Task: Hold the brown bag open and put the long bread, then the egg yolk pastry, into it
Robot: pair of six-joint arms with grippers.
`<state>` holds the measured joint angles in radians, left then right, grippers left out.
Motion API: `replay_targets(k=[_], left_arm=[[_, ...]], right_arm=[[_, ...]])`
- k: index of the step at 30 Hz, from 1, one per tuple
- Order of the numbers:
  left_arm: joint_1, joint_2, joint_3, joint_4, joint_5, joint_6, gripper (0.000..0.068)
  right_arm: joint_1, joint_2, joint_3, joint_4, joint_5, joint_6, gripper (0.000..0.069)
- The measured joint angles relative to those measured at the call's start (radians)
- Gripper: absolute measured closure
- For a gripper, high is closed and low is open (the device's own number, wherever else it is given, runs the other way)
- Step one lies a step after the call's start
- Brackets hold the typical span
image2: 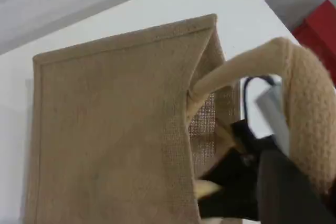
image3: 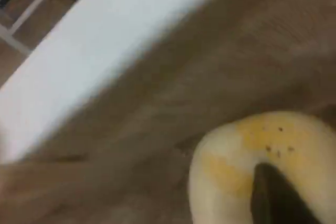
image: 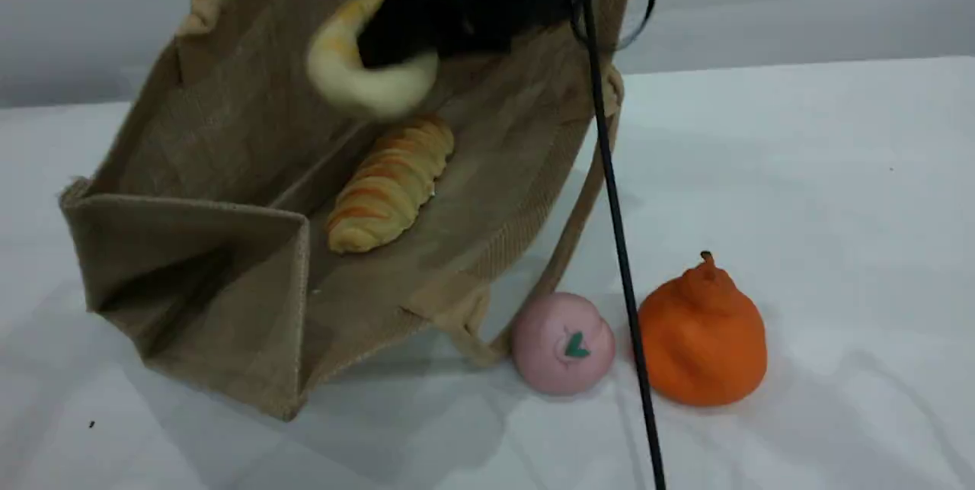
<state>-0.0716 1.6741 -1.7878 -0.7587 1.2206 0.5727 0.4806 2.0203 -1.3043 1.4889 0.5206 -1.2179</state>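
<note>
Your right gripper [image: 396,56] grasps the egg yolk pastry [image: 366,67] inside the brown bag [image: 221,162]; your left gripper [image2: 294,182], clenched, holds its handle [image2: 307,103]; the long bread [image: 390,185] lies within.

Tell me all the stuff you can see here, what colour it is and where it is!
brown bag: one, tan-brown, on the left of the table, tipped with its mouth open
bag handles: two, beige; one is lifted up at the left gripper, one hangs down by the pink bun
long bread: one, golden with orange stripes, lying inside the bag
egg yolk pastry: one, pale yellow, up in the air over the bag's opening
pink bun: one, pink with a green leaf mark, on the table beside the bag
orange pear-shaped item: one, orange, on the table right of the pink bun
table: one, white
left gripper: one, black, shut on the bag handle
right gripper: one, black, shut on the egg yolk pastry
</note>
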Motion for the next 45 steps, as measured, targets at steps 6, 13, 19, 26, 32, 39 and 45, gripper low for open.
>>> replay_targets(k=[6, 13, 19, 26, 32, 39, 45], left_arm=[[0.000, 0.006, 0.000, 0.000, 0.000, 0.001, 0.0599], [0.000, 0.030, 0.000, -0.005, -0.001, 0.001, 0.0599], [0.000, 0.030, 0.000, -0.005, -0.001, 0.007, 0.0599], [0.000, 0.030, 0.000, -0.004, 0.001, 0.022, 0.0599], [0.000, 0.033, 0.000, 0.000, 0.001, 0.038, 0.0599], [-0.023, 0.101, 0.000, -0.002, -0.002, 0.049, 0.0599], [-0.081, 0.194, 0.000, -0.001, -0.003, 0.049, 0.0599]], right_arm=[[0.011, 0.069, 0.001, 0.139, -0.005, -0.097, 0.0616], [0.021, 0.067, 0.000, 0.149, -0.006, -0.126, 0.0436], [0.019, 0.060, 0.000, 0.149, -0.007, -0.153, 0.0226], [0.017, -0.036, 0.000, 0.094, -0.006, -0.147, 0.0209], [-0.028, -0.207, 0.000, -0.041, -0.008, -0.062, 0.0211], [-0.132, -0.439, 0.000, -0.228, 0.014, 0.105, 0.0211], [-0.211, -0.584, 0.000, -0.411, 0.106, 0.298, 0.0211]])
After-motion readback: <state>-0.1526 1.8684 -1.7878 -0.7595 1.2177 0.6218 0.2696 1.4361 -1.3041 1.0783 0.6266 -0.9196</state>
